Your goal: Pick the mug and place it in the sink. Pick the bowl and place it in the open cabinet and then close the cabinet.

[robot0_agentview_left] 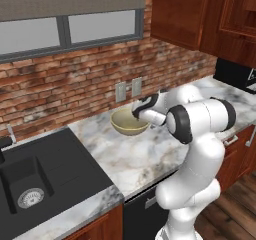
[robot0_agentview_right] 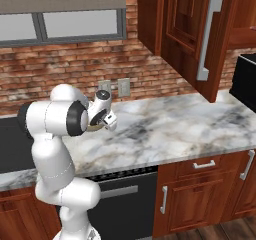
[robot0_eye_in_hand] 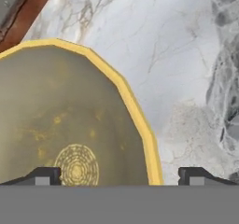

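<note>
Seen from the left base view, a black sink [robot0_agentview_left: 45, 169] with a silver drain lies well to the left of the gripper [robot0_agentview_left: 137, 113], set into a grey-veined white marble counter [robot0_agentview_left: 145, 156]. An olive-beige bowl [robot0_agentview_left: 128, 123] with a pale yellow rim stands on that counter, and the gripper sits at the bowl's right edge, just above the rim. Two wall outlets [robot0_agentview_left: 128, 89] are on the brick wall behind the bowl.

From the right base view, the arm hides most of the bowl [robot0_agentview_right: 94, 128], of which just a sliver shows under the gripper [robot0_agentview_right: 106, 121]. Up and to the right of the gripper hangs the reddish-brown wall cabinet [robot0_agentview_right: 150, 19], its door [robot0_agentview_right: 200, 39] swung open, with a long silver bar handle [robot0_agentview_right: 209, 38]. A dark dishwasher front [robot0_agentview_right: 122, 199] sits below the counter [robot0_agentview_right: 170, 129].

Looking along the hand, the bowl [robot0_eye_in_hand: 60, 120] lies to the left, with a ringed pattern at its bottom. Its yellow rim passes between the two dark fingertips [robot0_eye_in_hand: 43, 175], one over the bowl's inside and the other over bare marble [robot0_eye_in_hand: 186, 78]. The jaws stand wide apart, straddling the rim and holding nothing. Whether either fingertip touches the bowl cannot be told.
</note>
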